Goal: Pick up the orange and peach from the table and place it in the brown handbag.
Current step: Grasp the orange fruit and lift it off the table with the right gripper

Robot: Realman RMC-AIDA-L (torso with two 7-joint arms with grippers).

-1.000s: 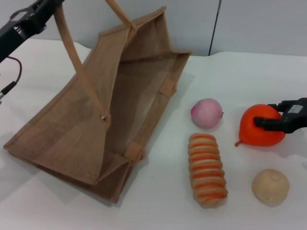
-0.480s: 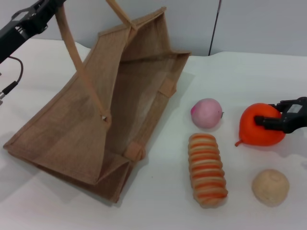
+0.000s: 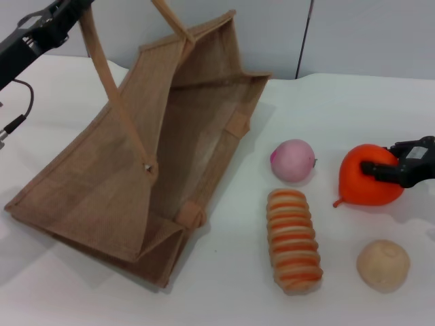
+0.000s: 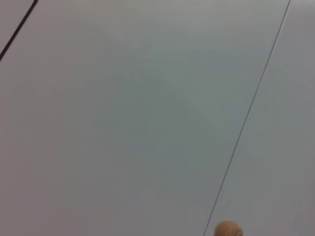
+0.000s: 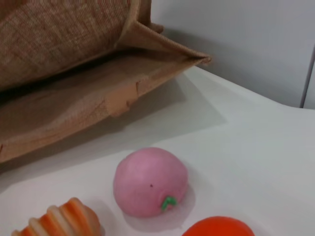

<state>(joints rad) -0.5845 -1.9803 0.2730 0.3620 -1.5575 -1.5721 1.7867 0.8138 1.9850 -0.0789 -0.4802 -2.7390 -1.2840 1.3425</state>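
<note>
- The right gripper (image 3: 378, 170) has shifted only slightly over the last second: its fingers are closing on the orange (image 3: 367, 183), with a dark fingertip pressed into the fruit's upper right.
- The orange has crept a touch upward in the head view, but whether it has left the table (image 3: 224, 292) at all is hard to tell, as its pointed tip still sits close to the surface.
- The peach (image 3: 293, 161) lies untouched at about 9 o'clock from the orange, clear of it, and at 12 o'clock from the striped roll (image 3: 293, 240).
- A beige ball (image 3: 383, 265) rests at 6 o'clock from the orange, apart from everything.
- The handbag (image 3: 146, 170) has not moved: it leans with its mouth facing the fruit, at 9 o'clock from the peach.
- The left gripper (image 3: 58, 15) holds one bag handle up at the head view's 11 o'clock corner; its fingers are not clear enough to judge.
- Judgement: neither fruit is in the bag, so the orange's carry toward the bag's mouth comes next, passing over the peach.
</note>
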